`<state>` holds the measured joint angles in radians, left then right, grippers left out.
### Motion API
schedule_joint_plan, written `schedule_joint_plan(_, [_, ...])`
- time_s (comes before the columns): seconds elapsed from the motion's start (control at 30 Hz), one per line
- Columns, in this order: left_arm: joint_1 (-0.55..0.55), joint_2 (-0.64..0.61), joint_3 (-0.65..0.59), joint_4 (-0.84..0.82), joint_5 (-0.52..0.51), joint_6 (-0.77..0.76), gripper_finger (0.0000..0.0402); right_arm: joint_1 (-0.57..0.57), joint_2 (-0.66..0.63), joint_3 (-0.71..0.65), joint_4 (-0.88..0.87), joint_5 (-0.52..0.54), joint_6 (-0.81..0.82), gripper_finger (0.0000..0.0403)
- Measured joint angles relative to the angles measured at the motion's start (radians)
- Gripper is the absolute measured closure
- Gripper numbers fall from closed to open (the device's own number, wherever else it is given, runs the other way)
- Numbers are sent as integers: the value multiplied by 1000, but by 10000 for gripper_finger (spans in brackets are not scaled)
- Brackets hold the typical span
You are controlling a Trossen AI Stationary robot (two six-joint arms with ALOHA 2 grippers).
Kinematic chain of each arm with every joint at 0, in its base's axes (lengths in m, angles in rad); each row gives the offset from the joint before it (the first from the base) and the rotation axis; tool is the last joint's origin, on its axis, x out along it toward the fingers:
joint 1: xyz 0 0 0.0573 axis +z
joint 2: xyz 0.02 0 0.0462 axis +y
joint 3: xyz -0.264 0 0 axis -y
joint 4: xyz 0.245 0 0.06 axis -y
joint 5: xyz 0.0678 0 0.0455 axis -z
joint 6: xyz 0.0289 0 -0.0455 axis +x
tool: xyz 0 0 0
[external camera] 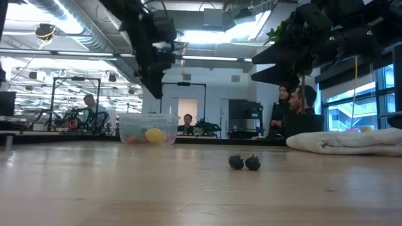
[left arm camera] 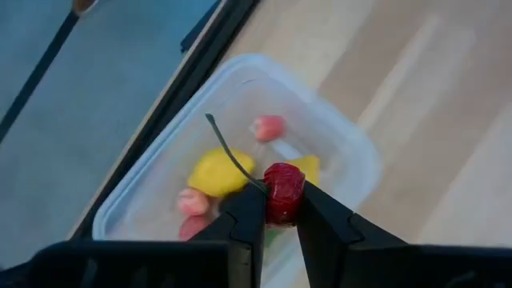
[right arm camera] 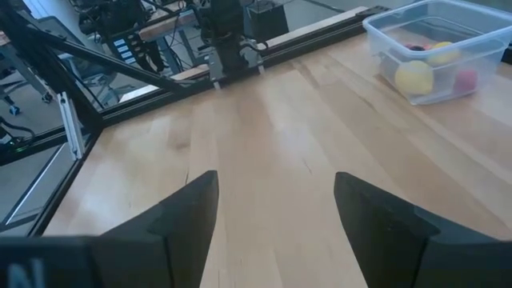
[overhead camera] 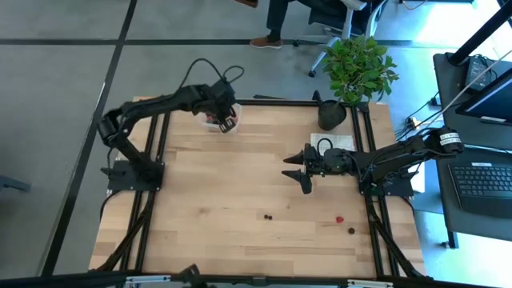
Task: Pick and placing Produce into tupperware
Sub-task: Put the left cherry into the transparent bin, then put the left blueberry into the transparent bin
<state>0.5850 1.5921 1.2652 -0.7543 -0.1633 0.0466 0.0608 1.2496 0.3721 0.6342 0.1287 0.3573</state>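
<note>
- High view: the left arm reaches from its base at the left edge across to the far-left part of the tabletop (overhead camera: 240, 208), its left pincer (overhead camera: 226, 122) pointing down over the tupperware (overhead camera: 213, 122).
- The right arm is held well above the table and stretched toward the middle of the tabletop, with the right pincer (overhead camera: 294, 170) spread open and holding nothing.
- Two dark berries (overhead camera: 268, 216) sit together near the front middle; a red berry (overhead camera: 339, 218) and another dark one (overhead camera: 350, 230) lie further right. A black plant pot (overhead camera: 331, 114) stands at the far right corner.
- Low view: the left arm comes down from above the tub, which holds yellow and pink produce (external camera: 154, 134). The pair of dark berries rests on the wood in the foreground, touching. A white cloth (external camera: 345, 141) lies at the right. People stand in the room behind.
- Left wrist view: the left pincer is closed on a red cherry (left arm camera: 283, 192) with a thin green stem, held above the open tub, where lemons and pink berries lie.
- Right wrist view: the right pincer's fingers (right arm camera: 188, 220) stand wide apart over bare wood; the tub shows far off.
- No writing can be read in any view.
</note>
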Motion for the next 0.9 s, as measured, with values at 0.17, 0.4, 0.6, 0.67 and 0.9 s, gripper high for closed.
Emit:
schedule_joint_plan(0.17, [40, 64, 0, 27, 53, 9, 355, 0, 0, 0, -4, 1, 0, 151])
schedule_joint_plan(0.4, [41, 138, 0, 53, 54, 25, 331, 0, 0, 0, -4, 1, 0, 151])
schedule_joint_plan(0.6, [43, 171, -1, 77, 51, 37, 303, 0, 0, 0, -4, 2, 5, 151])
schedule_joint_plan(0.67, [44, 171, -1, 79, 51, 42, 296, 0, 0, 0, -4, 2, 6, 151])
schedule_joint_plan(0.9, [40, 169, -1, 81, 50, 44, 281, 0, 0, 0, -3, 2, 6, 151])
